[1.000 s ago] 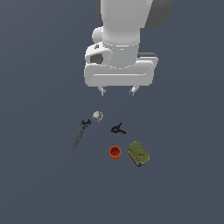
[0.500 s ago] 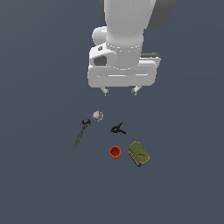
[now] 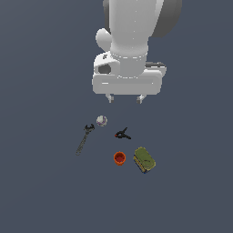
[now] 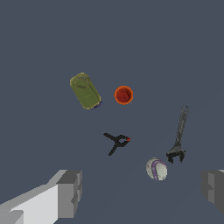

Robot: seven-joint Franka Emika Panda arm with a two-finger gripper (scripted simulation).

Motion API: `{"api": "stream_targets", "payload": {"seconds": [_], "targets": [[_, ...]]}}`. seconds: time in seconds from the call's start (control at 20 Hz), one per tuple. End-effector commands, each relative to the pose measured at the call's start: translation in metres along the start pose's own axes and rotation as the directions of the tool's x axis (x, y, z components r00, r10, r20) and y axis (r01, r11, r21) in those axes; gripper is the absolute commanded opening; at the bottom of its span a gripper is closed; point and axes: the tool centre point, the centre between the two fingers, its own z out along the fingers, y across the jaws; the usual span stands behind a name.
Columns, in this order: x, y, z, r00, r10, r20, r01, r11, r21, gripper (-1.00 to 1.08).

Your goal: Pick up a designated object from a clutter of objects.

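Approach step, nothing grasped yet. The pincer [image 3: 124, 98] hangs high above the desk [image 3: 41, 191], its two fingers spread wide and empty; in the wrist view both fingertips [image 4: 70, 192] sit far apart with desk and part of the ball between them. The target clamp [image 3: 122, 134] lies in the middle of the clutter, black with a red tip, handles splayed in a V [image 4: 117, 141]. In the exterior view the ball [image 3: 101, 120] is near it on the exterior view's left, the wrench [image 3: 84, 138] further left, the orange cup [image 3: 119, 158] just below it, and the green block [image 3: 144, 159] beside the cup on the exterior view's right. None of them touch the clamp. Next move, as I judge it: shift the pincer over the clamp, turn the wrist so the fingers straddle its narrow body rather than the spread handles, then descend. Risk: the ball is close and could get nudged.
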Motion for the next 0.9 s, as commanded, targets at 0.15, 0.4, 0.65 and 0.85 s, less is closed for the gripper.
{"api": "stream_targets", "payload": {"seconds": [0.15, 0.4, 0.65, 0.85], "targets": [[0.001, -0.001, 0.019, 0.996, 0.087, 0.003, -0.087, 0.996, 0.003, 1.00], [0.002, -0.003, 0.043, 0.980, 0.198, 0.006, -0.198, 0.980, 0.006, 1.00], [0.001, -0.004, 0.070, 0.946, 0.324, 0.010, -0.324, 0.946, 0.007, 1.00], [0.000, -0.005, 0.092, 0.907, 0.420, 0.014, -0.420, 0.907, 0.006, 1.00]]}}
